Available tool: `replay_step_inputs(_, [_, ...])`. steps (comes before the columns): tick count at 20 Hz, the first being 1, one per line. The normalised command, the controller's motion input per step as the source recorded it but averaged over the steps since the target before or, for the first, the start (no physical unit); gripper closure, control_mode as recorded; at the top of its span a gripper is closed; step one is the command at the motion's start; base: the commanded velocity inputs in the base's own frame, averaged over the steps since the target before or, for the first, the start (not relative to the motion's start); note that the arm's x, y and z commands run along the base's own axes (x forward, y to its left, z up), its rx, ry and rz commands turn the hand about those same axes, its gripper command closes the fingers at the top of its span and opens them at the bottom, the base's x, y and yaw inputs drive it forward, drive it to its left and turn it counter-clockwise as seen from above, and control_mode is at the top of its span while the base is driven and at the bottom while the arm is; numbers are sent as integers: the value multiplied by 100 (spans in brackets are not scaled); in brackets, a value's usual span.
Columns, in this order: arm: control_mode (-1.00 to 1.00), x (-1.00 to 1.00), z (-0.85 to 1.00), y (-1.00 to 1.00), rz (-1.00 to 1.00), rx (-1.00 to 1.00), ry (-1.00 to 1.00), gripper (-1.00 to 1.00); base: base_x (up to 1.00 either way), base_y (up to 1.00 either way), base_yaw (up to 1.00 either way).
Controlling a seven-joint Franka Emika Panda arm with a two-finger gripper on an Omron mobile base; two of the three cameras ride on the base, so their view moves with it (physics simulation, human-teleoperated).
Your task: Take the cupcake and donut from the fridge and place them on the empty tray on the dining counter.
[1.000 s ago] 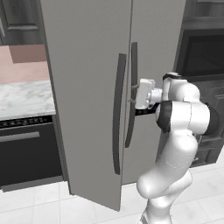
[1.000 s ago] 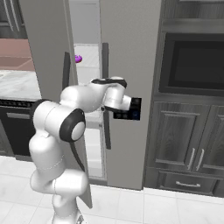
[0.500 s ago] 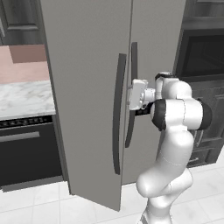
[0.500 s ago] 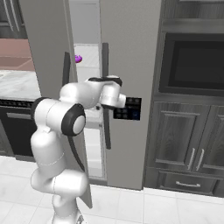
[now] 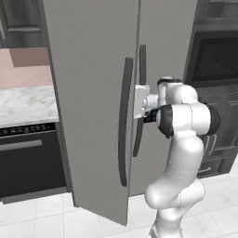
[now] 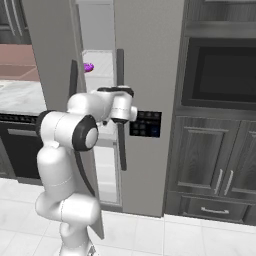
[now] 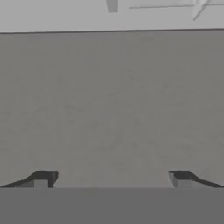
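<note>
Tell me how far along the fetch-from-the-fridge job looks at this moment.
Done: the left door of the tall matte grey fridge stands partly open, and the purple-iced ring donut shows on a white shelf inside. In hand: nothing; the claw is open and empty, close against a grey door face, beside the long dark handles. Left: opening wider, then taking both pastries out and carrying them to the tray.

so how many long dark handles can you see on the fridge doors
2. One handle is on the partly open left door; the other handle is on the closed right door, partly hidden by the end effector.
</note>
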Motion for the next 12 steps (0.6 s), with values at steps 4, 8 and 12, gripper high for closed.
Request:
replay_step_inputs(4, [-100, -65, 0, 38, 10, 5, 1, -100, 0, 0, 0])
replay_step_inputs(8, [-100, -88, 0, 52, 6, 3, 0, -100, 0, 0, 0])
replay_step_inputs(12, [-100, -96, 0, 100, 1, 0, 0, -100, 0, 0, 0])
